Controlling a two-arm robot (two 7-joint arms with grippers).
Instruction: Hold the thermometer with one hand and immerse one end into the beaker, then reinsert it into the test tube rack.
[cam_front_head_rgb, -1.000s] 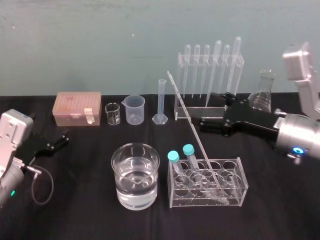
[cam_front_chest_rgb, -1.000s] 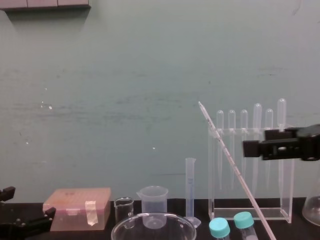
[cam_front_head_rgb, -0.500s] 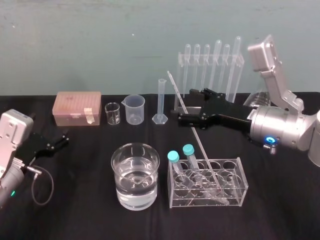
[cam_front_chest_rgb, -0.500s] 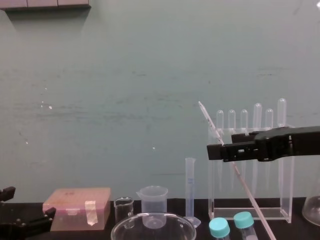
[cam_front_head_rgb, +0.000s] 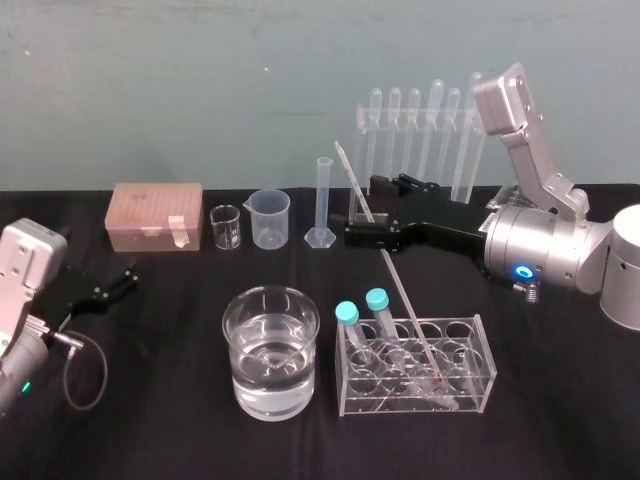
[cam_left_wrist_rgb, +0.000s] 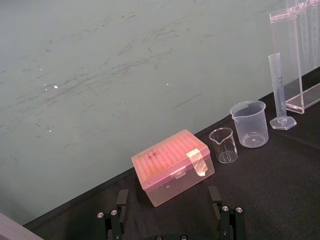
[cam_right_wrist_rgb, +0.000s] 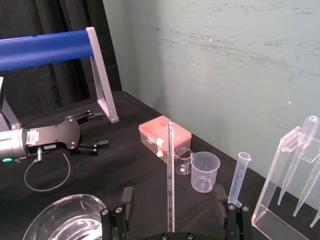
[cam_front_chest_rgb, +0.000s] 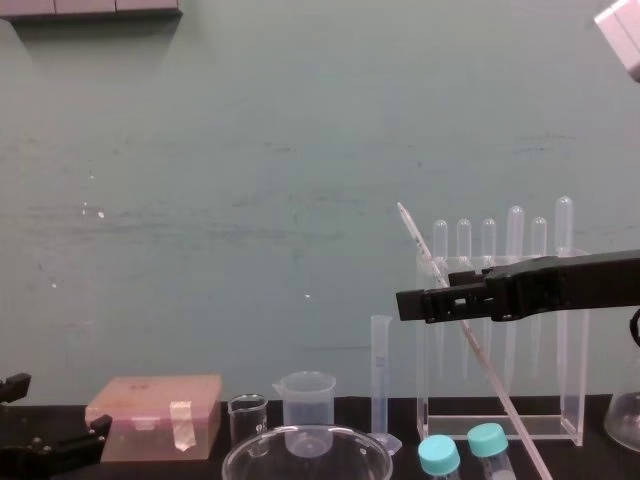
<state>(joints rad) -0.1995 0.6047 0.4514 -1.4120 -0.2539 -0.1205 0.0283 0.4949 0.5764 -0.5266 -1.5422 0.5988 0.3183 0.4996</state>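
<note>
The thermometer (cam_front_head_rgb: 400, 295) leans left, its lower end in the low clear test tube rack (cam_front_head_rgb: 483, 350) beside two teal-capped tubes (cam_front_head_rgb: 346, 315). My right gripper (cam_front_head_rgb: 365, 212) is open and reaches in from the right, its fingers on either side of the rod's upper part without touching it. In the right wrist view the thermometer (cam_right_wrist_rgb: 170, 165) stands midway between the fingers. The wide beaker (cam_front_head_rgb: 270, 350), part filled with water, sits left of the rack. My left gripper (cam_front_head_rgb: 100, 290) rests open at the far left of the table.
Along the back stand a pink tip box (cam_front_head_rgb: 155, 215), a tiny glass beaker (cam_front_head_rgb: 225, 227), a plastic spouted beaker (cam_front_head_rgb: 270, 218), a graduated cylinder (cam_front_head_rgb: 322, 200) and a tall acrylic frame of pipettes (cam_front_head_rgb: 420, 130) just behind the right gripper.
My right gripper has travelled left from beside the pipette frame and now has the thermometer between its open fingers. The thermometer and left arm have not moved.
</note>
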